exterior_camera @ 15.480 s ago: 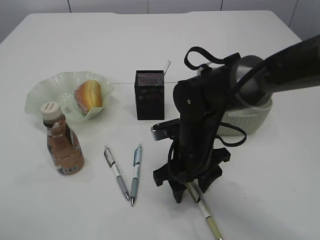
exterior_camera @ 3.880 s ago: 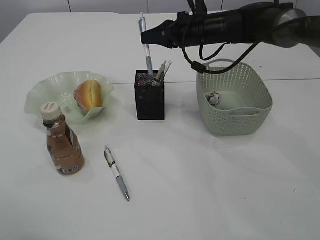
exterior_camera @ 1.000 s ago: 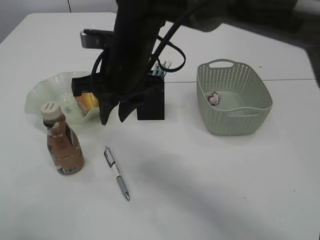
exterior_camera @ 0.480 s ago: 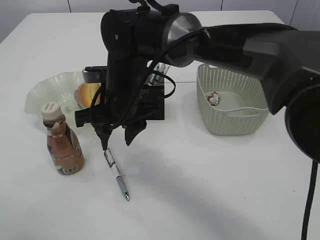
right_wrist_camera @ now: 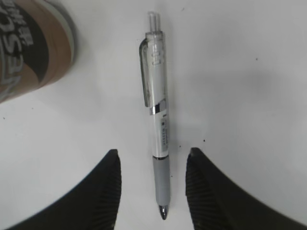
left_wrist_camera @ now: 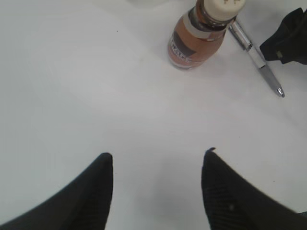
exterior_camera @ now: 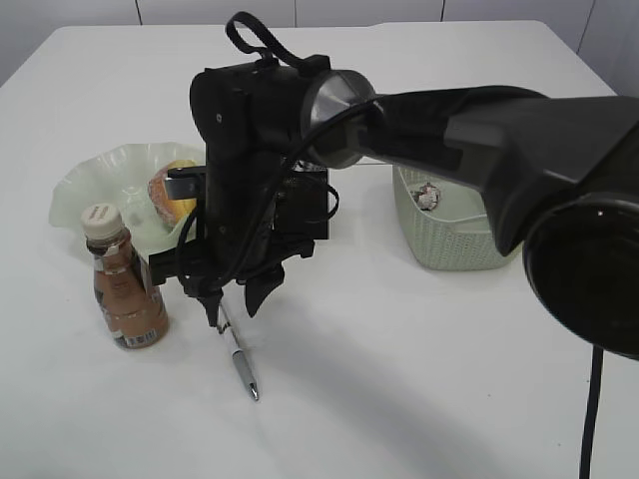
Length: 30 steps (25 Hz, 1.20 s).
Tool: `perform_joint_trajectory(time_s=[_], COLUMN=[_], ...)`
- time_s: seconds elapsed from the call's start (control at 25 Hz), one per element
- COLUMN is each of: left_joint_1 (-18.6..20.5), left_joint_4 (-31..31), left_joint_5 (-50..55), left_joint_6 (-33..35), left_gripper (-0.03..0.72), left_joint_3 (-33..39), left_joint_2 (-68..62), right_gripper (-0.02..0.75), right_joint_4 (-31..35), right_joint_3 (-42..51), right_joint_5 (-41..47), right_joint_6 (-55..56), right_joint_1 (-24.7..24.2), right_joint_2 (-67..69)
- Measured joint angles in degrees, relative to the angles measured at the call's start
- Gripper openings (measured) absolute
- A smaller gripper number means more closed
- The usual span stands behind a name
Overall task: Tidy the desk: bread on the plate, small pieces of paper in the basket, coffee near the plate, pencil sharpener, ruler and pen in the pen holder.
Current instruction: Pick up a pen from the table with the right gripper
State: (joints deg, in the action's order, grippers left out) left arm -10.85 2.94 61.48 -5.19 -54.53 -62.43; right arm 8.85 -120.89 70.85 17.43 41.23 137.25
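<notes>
**One pen left, right gripper down over it**

One pen [exterior_camera: 236, 354] remains on the table. Seconds ago a pen went into the holder [exterior_camera: 305, 205], and a second before now the right arm was up by the plate [exterior_camera: 85, 185]; since then it has come down so the right gripper [exterior_camera: 232, 299] straddles the pen's upper part, just beside the coffee [exterior_camera: 125, 289]. I judge the last pen pick is about to start.

In the right wrist view the pen [right_wrist_camera: 157, 139] runs between the two fingers [right_wrist_camera: 103, 191], which stand apart on either side of its grip end and do not touch it. Nothing is clamped yet.

In the exterior view its long axis runs from upper left to lower right, flat on the table, tip toward the camera and clicker toward the coffee. The jaws sit across that axis, which suits a squeeze.

Left gripper [left_wrist_camera: 156, 189] hangs with jaws apart and empty, near the coffee [left_wrist_camera: 201, 31].

Bread [exterior_camera: 170, 190] lies on the plate; the basket [exterior_camera: 454, 244] holds a paper scrap [exterior_camera: 429, 197].
</notes>
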Motion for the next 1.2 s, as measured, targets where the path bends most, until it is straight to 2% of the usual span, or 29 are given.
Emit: perform_joint_trajectory(time_s=[1.2], left_joint_1=[0.0], left_joint_4=[-0.2], left_joint_5=[-1.5], left_joint_6=[0.0], left_gripper=[0.433], left_joint_3=[0.0], left_joint_2=[0.0], right_gripper=[0.322], right_joint_4=[-0.9], right_joint_3=[-0.5], right_joint_5=[-3.5], right_joint_6=[-0.5], right_joint_1=[0.0], right_joint_2=[4.6])
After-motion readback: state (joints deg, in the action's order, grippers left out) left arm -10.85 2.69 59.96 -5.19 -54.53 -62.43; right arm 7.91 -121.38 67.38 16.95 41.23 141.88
